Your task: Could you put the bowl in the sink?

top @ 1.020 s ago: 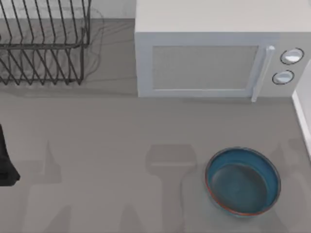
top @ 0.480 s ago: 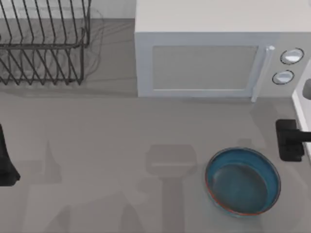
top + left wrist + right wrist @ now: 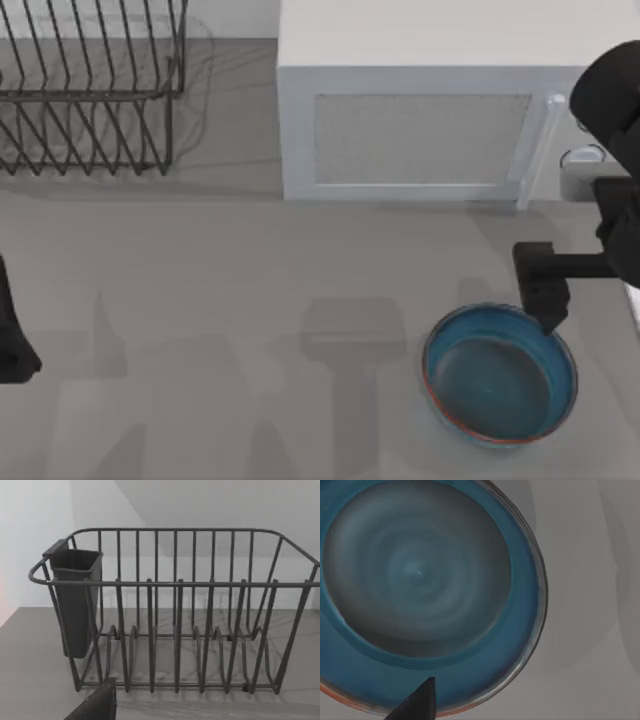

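Right gripper point(image 3: 545, 300) being held over the bowl point(image 3: 499, 375)!
Its far rim is being overhung; finger state cannot be told. Left arm point(image 3: 12, 335) is being kept at the left edge.

Grey table point(image 3: 220, 290), white microwave point(image 3: 420, 130), wire dish rack point(image 3: 90, 100) against pale wall point(image 3: 30, 540)

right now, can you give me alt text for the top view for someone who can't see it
The right gripper hangs over the far rim of a blue bowl on a grey table, near its right side. Behind stand a microwave and a wire rack; the left arm sits at the left edge.
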